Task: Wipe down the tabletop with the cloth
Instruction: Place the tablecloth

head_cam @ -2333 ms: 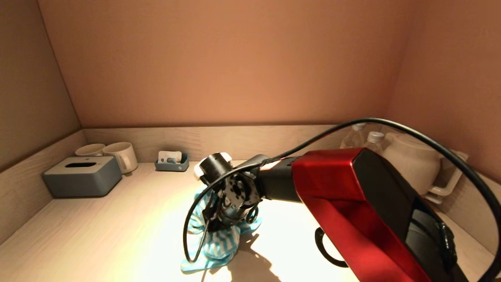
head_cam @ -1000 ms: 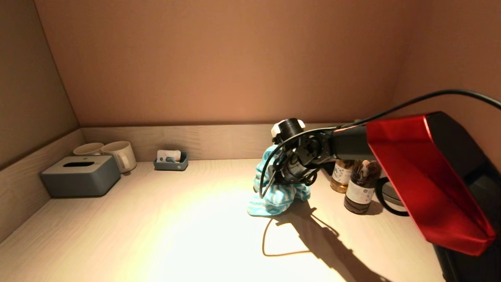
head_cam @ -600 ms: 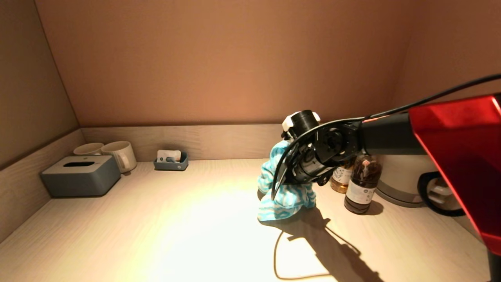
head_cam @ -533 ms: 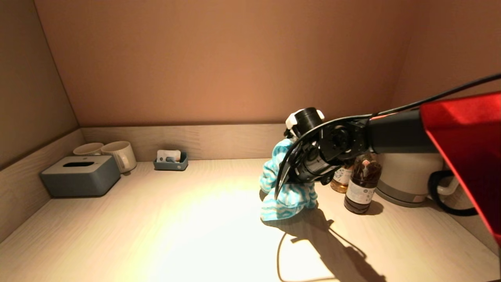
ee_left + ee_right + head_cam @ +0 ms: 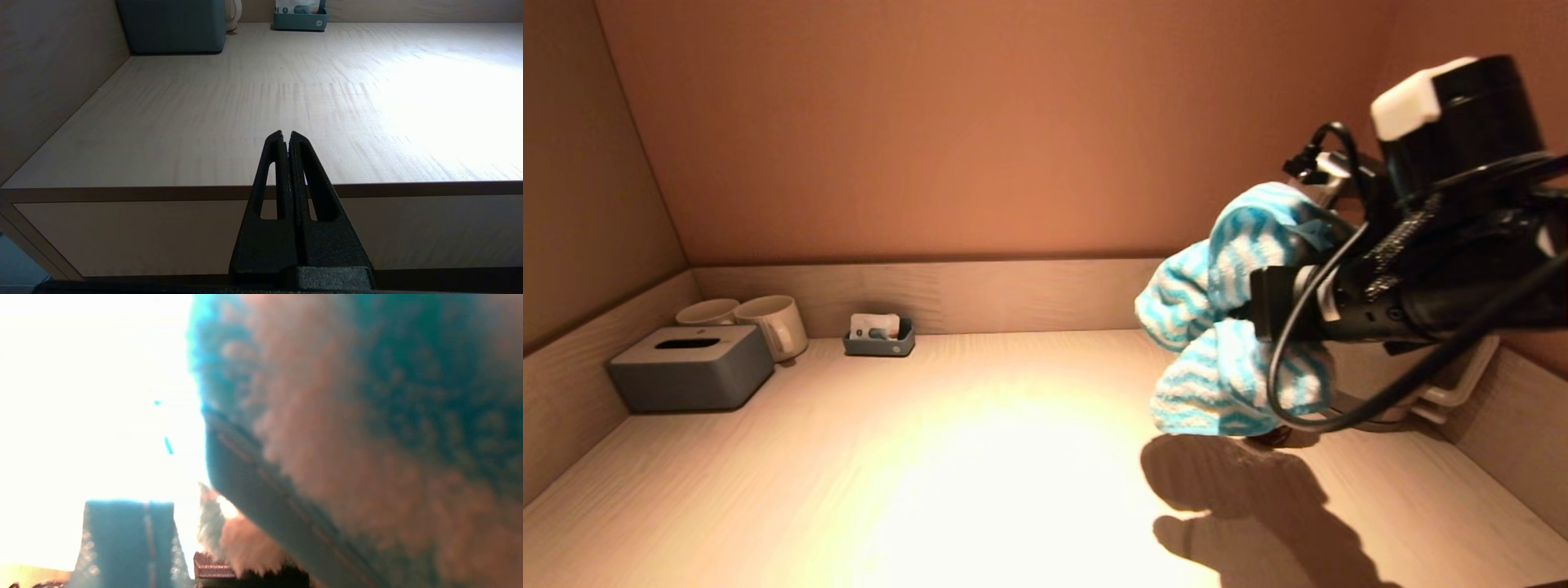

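With the cloth (image 5: 1232, 327) bunched in the clamped right gripper (image 5: 1262, 314) and hanging clear above the tabletop (image 5: 890, 457), wiping contact is absent; any remaining strokes require lowering it. The left gripper (image 5: 287, 141) idles closed at the tabletop's front edge.
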You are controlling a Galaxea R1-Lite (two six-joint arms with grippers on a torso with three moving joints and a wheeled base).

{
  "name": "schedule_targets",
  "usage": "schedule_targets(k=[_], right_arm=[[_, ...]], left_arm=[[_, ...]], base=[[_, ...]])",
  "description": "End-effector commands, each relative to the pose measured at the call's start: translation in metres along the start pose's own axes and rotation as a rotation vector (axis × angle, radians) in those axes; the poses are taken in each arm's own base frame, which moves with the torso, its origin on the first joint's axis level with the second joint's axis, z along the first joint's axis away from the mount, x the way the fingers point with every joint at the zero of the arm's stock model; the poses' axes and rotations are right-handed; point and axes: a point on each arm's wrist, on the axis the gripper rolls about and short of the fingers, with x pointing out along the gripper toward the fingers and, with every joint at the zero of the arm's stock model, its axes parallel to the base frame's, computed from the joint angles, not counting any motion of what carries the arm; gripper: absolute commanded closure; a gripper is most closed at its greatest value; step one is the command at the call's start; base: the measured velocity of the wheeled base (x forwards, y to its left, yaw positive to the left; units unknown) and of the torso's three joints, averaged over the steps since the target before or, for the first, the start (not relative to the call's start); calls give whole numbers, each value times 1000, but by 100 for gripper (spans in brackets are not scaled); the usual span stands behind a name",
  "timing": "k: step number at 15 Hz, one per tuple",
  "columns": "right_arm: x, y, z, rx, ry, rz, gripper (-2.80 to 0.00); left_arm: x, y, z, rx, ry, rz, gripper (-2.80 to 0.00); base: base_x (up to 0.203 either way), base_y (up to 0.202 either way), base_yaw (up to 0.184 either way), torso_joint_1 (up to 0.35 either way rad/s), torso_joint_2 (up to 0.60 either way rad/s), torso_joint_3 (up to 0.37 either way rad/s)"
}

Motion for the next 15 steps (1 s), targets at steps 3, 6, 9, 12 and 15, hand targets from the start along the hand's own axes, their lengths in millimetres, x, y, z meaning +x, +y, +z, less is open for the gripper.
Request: schedule_targets(k=[3, 6, 9, 12, 15], right_arm=[[-55, -37, -12, 67, -117, -102, 0], [-65, -50, -32, 102, -103, -158, 0], [-70, -58, -45, 123, -96, -195, 0], [-73, -69, -50, 164, -96, -261, 0], [-70, -80, -55, 190, -91, -304, 0]], left_arm=[[0, 0, 0, -1, 0, 0, 0], [0, 0, 0, -1, 0, 0, 0], [0, 0, 0, -1, 0, 0, 0], [0, 0, 0, -1, 0, 0, 0], [0, 0, 0, -1, 0, 0, 0]], base=[[0, 0, 0, 0, 0, 0], [0, 0, 0, 0, 0, 0], [0, 0, 0, 0, 0, 0], [0, 0, 0, 0, 0, 0], [0, 0, 0, 0, 0, 0]])
